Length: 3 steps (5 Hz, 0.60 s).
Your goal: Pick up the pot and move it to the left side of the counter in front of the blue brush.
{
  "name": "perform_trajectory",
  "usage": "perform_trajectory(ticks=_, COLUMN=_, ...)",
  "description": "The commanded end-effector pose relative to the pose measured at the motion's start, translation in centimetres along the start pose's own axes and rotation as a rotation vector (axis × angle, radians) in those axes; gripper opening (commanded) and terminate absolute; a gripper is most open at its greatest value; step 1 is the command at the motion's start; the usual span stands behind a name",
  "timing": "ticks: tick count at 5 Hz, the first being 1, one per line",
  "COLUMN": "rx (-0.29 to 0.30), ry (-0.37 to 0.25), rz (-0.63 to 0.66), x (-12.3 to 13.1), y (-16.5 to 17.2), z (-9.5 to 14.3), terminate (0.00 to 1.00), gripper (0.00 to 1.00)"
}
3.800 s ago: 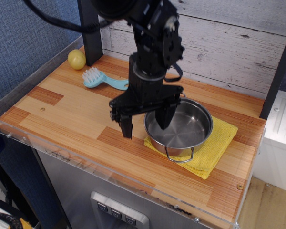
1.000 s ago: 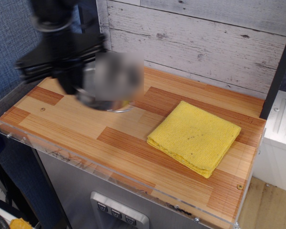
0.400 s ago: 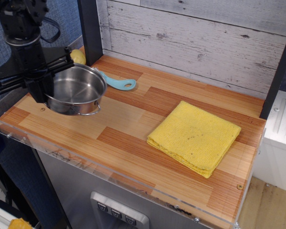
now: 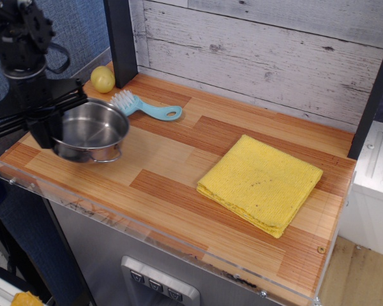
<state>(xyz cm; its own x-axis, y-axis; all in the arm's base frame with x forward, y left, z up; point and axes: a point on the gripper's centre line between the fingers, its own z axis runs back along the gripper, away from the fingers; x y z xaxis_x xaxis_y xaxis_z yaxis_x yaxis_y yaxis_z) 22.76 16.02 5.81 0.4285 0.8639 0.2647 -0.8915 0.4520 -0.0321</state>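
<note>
Since 0.4 s ago: pot (image 4: 90,131) carried further left and lower, brush bristles uncovered. Gripper (image 4: 43,122) pinching pot's left rim. Pot now at counter (image 4: 179,191) left end, just near-left of blue brush (image 4: 140,107) (handle pointing right); probably set-down next.

A mock kitchen set up as a robot test bench. The plank counter (image 4: 179,172) with its clear plastic rim sits on a metal cabinet with push buttons (image 4: 156,285), before a whitewashed board wall (image 4: 262,51). Kitchen props lie about: a steel pot (image 4: 89,131) at the claw (image 4: 41,121), a blue brush (image 4: 143,107) and a lemon (image 4: 103,79) behind it, and a yellow cloth (image 4: 262,182) well to its right.
</note>
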Motion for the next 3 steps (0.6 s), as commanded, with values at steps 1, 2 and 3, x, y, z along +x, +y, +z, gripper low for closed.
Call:
perform_trajectory(ticks=1, rx=-0.047, ry=-0.022, rz=0.048, x=0.8, y=1.0, z=-1.6, terminate=0.0, gripper=0.0)
perform_trajectory(ticks=2, rx=-0.079, ry=-0.075, rz=0.05, x=1.2, y=0.8, z=-2.6, terminate=0.0, gripper=0.0)
perform_trajectory(ticks=3, rx=-0.065, ry=-0.102, rz=0.06, x=1.6, y=0.8, z=-2.6, terminate=0.0, gripper=1.0)
